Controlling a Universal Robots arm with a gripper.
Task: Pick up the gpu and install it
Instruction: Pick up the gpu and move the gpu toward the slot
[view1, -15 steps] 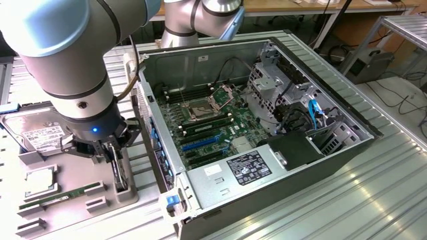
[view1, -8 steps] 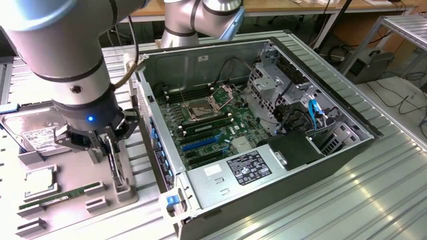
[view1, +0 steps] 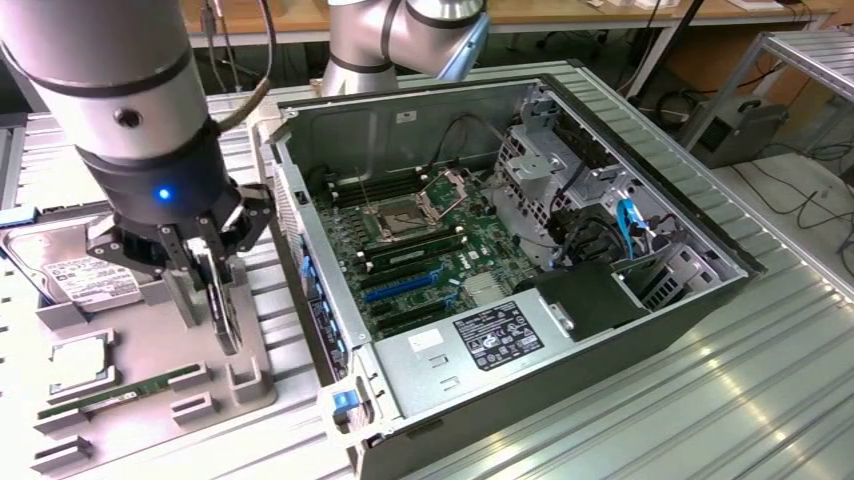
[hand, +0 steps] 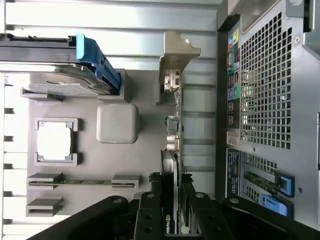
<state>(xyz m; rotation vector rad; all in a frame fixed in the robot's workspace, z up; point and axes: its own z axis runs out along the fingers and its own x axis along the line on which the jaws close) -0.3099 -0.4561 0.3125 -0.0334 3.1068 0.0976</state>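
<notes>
The gpu (view1: 224, 318) is a thin black card standing on edge over the grey holder tray (view1: 154, 345), on the exterior view's left beside the open computer case (view1: 641, 330). My gripper (view1: 208, 290) is lifting it off the tray, and its two black fingers press against the card's flat sides. In the wrist view the gpu (hand: 174, 135) runs edge-on away from my gripper (hand: 172, 212), with its pale metal bracket (hand: 176, 55) at the far end. The motherboard (view1: 427, 245) with its blue slots (view1: 400, 288) lies exposed inside the case.
The tray holds a silver hard drive (view1: 78, 275), a CPU (view1: 80, 360) and a green RAM stick (view1: 120, 393). The case's perforated back panel (hand: 262, 90) stands close beside the gpu. A drive cage (view1: 547, 160) and cables crowd the case's far side.
</notes>
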